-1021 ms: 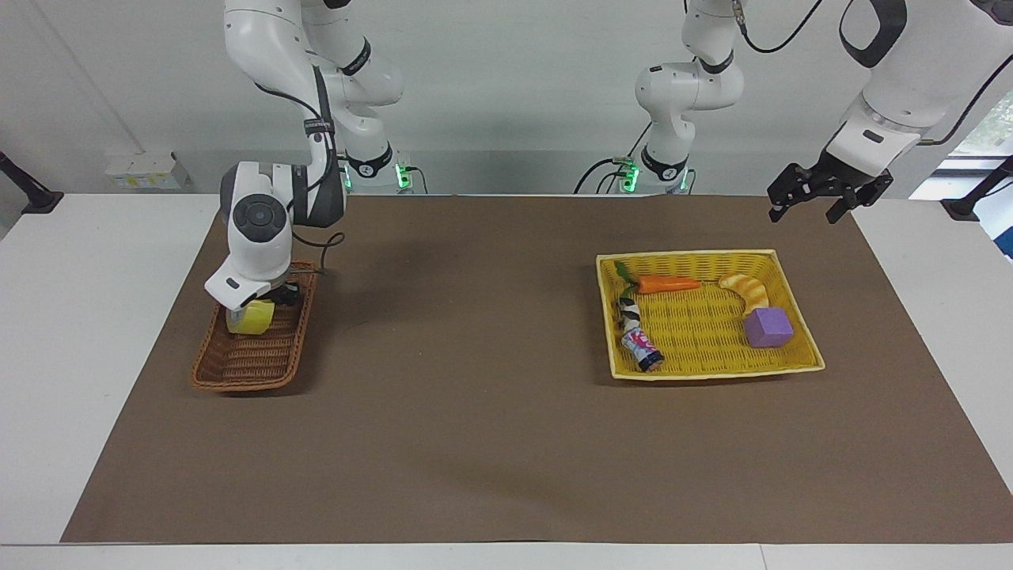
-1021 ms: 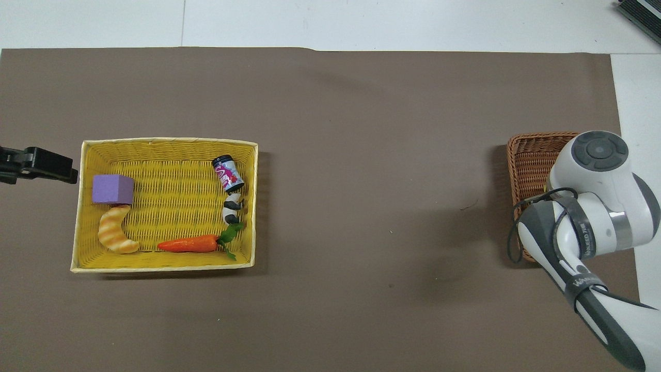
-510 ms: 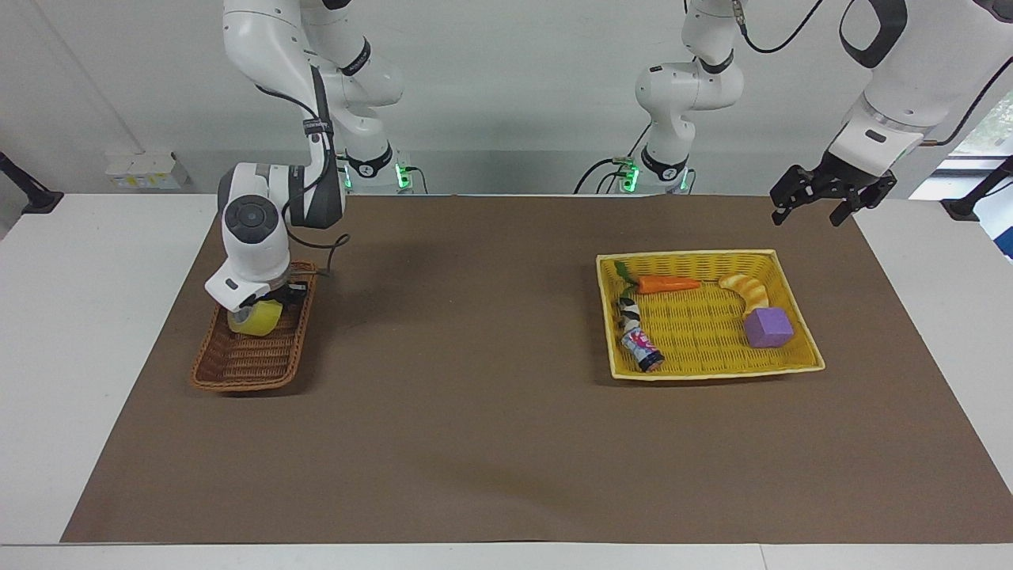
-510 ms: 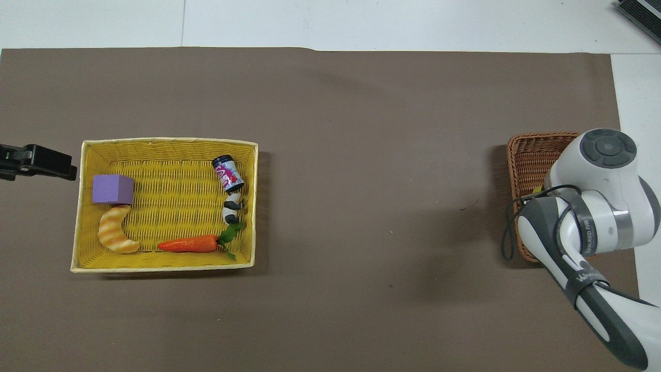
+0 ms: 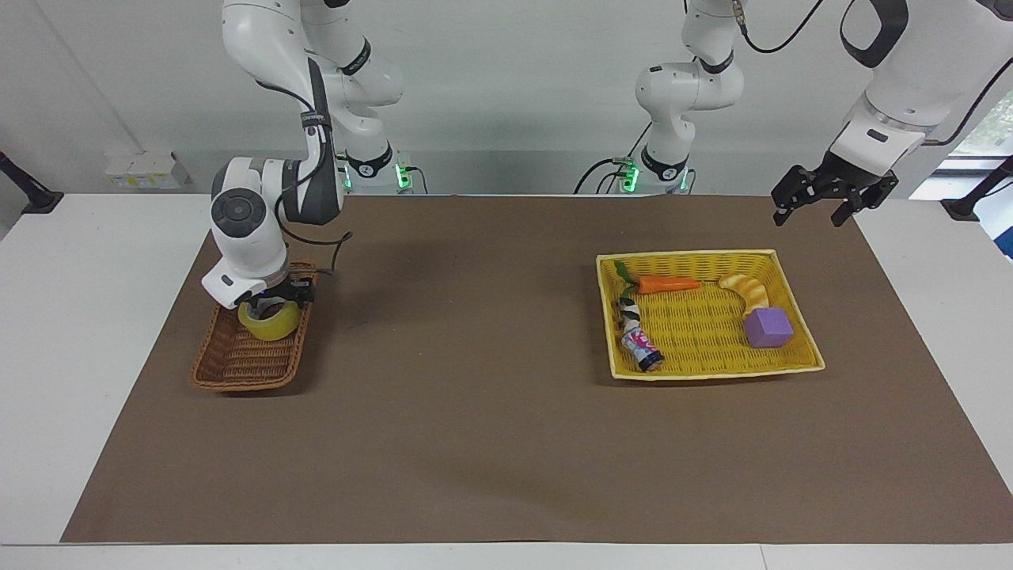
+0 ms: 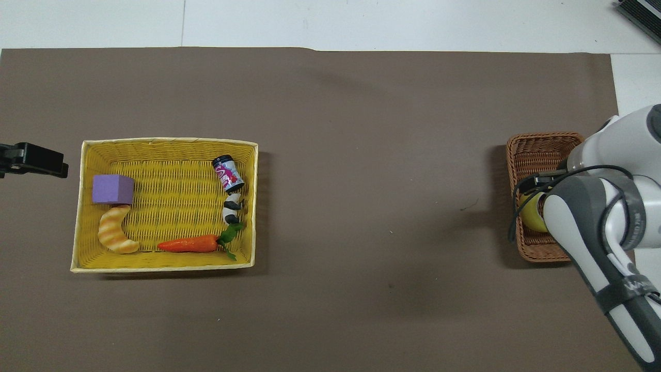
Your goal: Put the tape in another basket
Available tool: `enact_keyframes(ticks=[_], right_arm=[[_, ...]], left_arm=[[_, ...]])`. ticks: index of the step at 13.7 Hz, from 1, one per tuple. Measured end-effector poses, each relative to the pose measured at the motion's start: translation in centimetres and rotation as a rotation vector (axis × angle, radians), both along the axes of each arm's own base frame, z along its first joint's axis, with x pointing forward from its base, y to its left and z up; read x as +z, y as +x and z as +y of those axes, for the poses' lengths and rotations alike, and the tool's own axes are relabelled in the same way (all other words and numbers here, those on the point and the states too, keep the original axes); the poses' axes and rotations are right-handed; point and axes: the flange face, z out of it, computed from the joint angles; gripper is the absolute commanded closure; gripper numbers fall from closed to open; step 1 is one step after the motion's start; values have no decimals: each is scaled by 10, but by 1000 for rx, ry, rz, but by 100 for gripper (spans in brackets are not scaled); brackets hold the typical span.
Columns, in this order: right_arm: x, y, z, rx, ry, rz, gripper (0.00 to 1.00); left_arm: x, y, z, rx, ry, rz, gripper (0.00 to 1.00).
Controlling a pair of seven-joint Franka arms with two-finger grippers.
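The yellow tape [image 5: 270, 320] is low in the brown wicker basket [image 5: 237, 366], at the basket's end nearer the robots, with its hole facing up. My right gripper [image 5: 275, 304] is right on top of it and is open, having let go of it. In the overhead view the tape [image 6: 530, 217] shows only partly under the right arm, inside the basket [image 6: 537, 150]. My left gripper [image 5: 815, 209] is open and empty, waiting in the air beside the yellow tray at the left arm's end of the table; it also shows in the overhead view [image 6: 31, 159].
A flat bright-yellow woven tray [image 5: 712, 370] stands toward the left arm's end and holds a carrot [image 5: 665, 283], a croissant [image 5: 748, 290], a purple block [image 5: 768, 327] and a small can [image 5: 641, 348]. A brown mat [image 5: 475, 412] covers the table.
The right wrist has turned over the wicker basket, and the gripper has opened and let go of the tape, which has gone from tilted to hole-up. The left gripper drifted slightly.
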Motion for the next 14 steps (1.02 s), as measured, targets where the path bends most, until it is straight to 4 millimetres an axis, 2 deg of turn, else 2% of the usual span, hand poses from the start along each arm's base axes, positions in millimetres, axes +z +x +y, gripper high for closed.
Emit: enact_keyframes(ticks=[3,5,8,10,14], right_arm=[[47,-4,26,-15,52,-40,0],[75,-12,54,-66,64,-64,0],[102,-24,98,-162,105,-99,0],[127,-28,100,-188,122,-105,0],[192,-39,73,-232,121,-99,0]], left_arm=[[1,0,0,0,1,-1,0],[1,0,0,0,1,-1,0],[1,0,0,0,1,-1,0],[1,0,0,0,1,-1,0],[1,0,0,1,1,-1,0]])
